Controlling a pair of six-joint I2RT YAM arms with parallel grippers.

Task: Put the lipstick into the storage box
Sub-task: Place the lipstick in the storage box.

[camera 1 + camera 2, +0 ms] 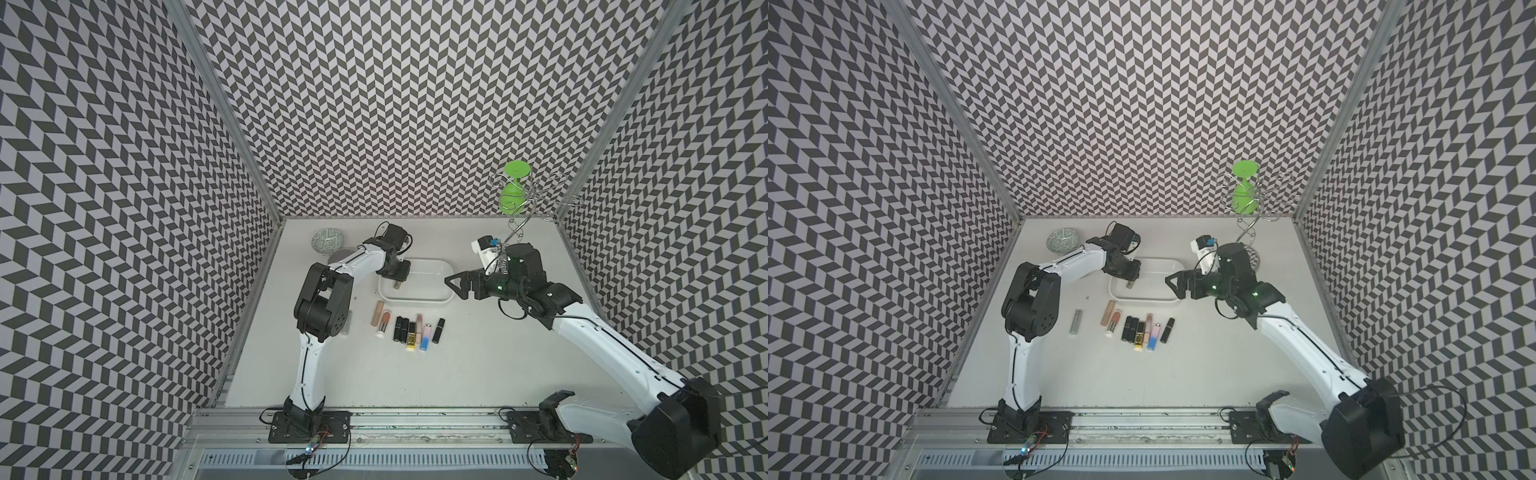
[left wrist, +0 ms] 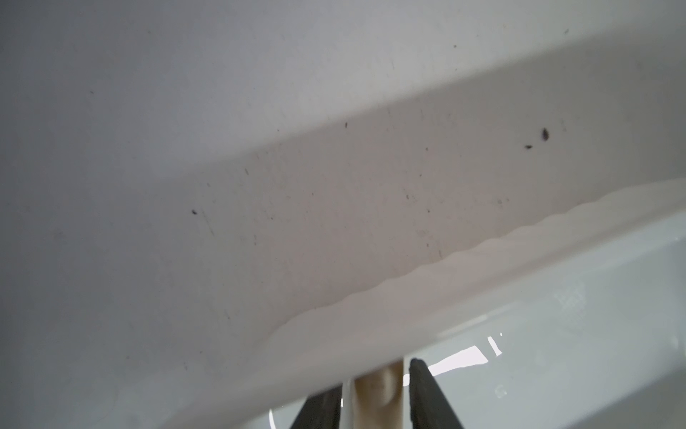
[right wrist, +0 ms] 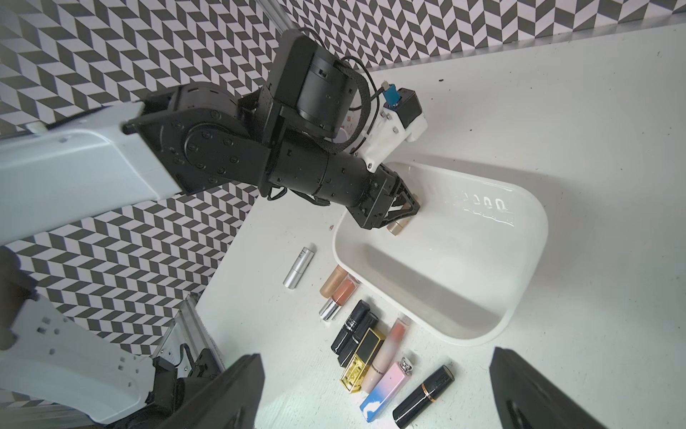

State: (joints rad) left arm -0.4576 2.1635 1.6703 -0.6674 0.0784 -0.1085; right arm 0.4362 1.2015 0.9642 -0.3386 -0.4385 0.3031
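The storage box [image 1: 432, 302] [image 1: 1154, 301] is a shallow white tray in the middle of the table. My left gripper [image 1: 397, 280] [image 1: 1129, 279] [image 3: 399, 217] points down into its left end. A beige-gold lipstick [image 1: 397, 285] [image 3: 396, 227] [image 2: 378, 393] stands between its jaws, which are slightly parted, with thin slivers of light on both sides. The box rim [image 2: 408, 297] crosses the left wrist view. My right gripper [image 1: 457, 284] [image 3: 378, 353] is wide open and empty, just off the box's right end.
Several more lipsticks [image 1: 411, 328] [image 3: 371, 353] lie in a row on the table in front of the box, and a silver tube [image 1: 1075, 321] lies further left. A green-patterned bowl [image 1: 328, 241] and a wire stand with a green piece [image 1: 515, 195] are at the back.
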